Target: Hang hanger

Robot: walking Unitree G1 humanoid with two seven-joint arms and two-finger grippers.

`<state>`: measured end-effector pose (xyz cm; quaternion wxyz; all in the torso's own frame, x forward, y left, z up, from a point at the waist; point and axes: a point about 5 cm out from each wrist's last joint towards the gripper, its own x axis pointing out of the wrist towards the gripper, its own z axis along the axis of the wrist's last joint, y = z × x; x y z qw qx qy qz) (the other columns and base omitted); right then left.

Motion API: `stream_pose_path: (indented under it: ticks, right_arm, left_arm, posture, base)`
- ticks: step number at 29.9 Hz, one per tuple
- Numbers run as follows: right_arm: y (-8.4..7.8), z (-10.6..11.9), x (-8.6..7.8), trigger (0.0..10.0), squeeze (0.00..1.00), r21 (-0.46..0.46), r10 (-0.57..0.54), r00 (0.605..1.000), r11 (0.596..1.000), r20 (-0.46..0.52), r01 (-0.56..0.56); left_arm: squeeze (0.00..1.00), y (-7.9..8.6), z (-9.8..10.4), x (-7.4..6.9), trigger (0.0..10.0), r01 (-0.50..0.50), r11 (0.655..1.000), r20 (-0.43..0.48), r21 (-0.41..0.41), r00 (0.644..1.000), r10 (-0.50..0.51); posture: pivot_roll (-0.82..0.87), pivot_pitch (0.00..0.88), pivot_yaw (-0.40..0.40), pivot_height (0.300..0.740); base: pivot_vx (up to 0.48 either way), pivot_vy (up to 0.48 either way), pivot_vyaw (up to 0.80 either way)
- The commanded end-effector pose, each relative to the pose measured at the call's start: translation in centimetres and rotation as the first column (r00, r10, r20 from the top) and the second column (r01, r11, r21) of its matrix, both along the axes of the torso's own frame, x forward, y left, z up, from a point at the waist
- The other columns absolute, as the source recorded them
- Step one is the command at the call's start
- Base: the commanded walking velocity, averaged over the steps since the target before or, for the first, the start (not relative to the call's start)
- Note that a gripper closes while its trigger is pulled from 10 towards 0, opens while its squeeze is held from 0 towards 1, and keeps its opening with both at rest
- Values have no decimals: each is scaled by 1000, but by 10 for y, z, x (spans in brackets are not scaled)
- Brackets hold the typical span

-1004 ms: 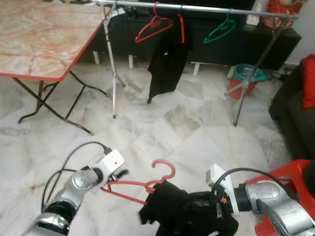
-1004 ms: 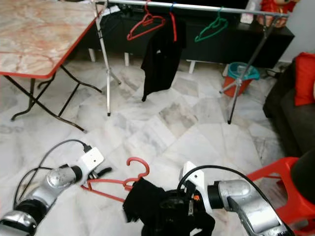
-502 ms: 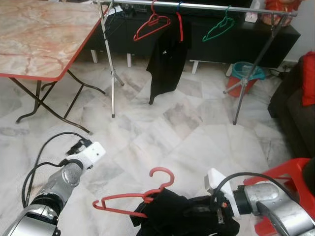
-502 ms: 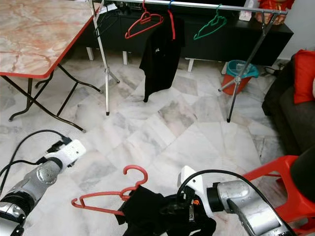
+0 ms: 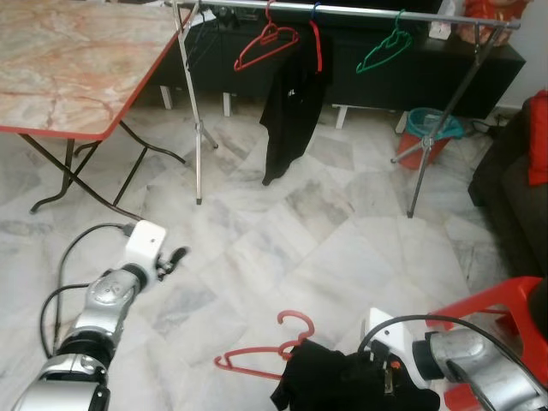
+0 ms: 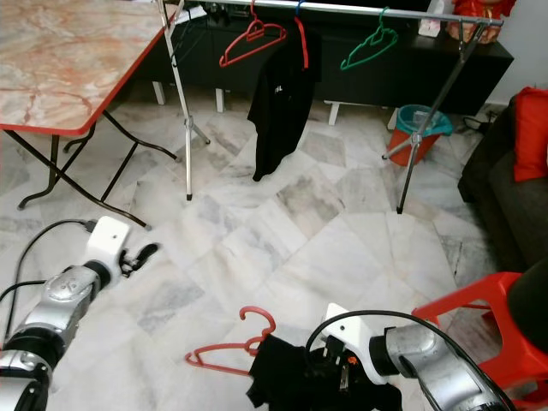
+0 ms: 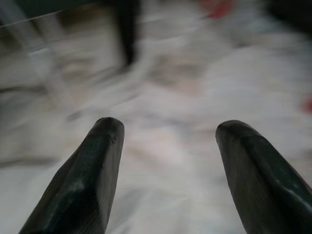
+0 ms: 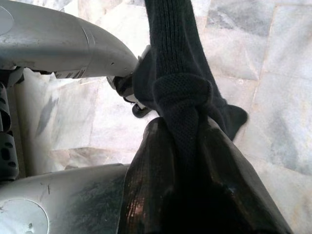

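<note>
1. The marble floor (image 5: 342,231) spread under both hands, and the desk (image 5: 68,68) stood far ahead of the left hand.
2. The clothes rail (image 5: 342,10) stood well beyond both hands and carried a black shirt (image 5: 287,111).
3. The black garment (image 5: 342,385) was pinched between the pressed fingers of the right hand (image 8: 195,161).
4. The red hanger (image 5: 261,360) lay in this garment, just beside the right hand.
5. The left hand (image 7: 168,161) was spread wide and held nothing, well apart from the hanger.
</note>
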<state>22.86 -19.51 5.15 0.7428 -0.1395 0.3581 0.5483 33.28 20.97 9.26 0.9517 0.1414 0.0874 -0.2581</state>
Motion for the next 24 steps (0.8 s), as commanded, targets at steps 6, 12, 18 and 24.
stream_pose_path:
  ticks: [6,12,18,24]
  right_arm:
    - [5,12,16,10000,0,16,44,997,999,69,-45]
    - [7,17,21,10000,0,2,74,993,997,96,-75]
    - [12,18,25,10000,0,2,104,989,994,108,-105]
    - [17,17,30,10000,0,-6,122,985,992,119,-122]
  left_arm:
    - [0,-13,-16,-26,10000,359,933,-238,-36,903,-357]
    - [8,-16,-24,-30,10000,405,914,-257,24,886,-386]
    - [1000,-30,-18,-38,10000,495,868,-272,-46,830,-488]
    - [1000,-41,-6,-38,10000,554,820,-255,-143,780,-572]
  posture:
    - [17,128,-64,740]
    - [15,125,-63,740]
    - [18,118,-62,740]
    - [17,106,-58,740]
  base:
    - [0,0,0]
    - [0,0,0]
    - [0,0,0]
    - [0,0,0]
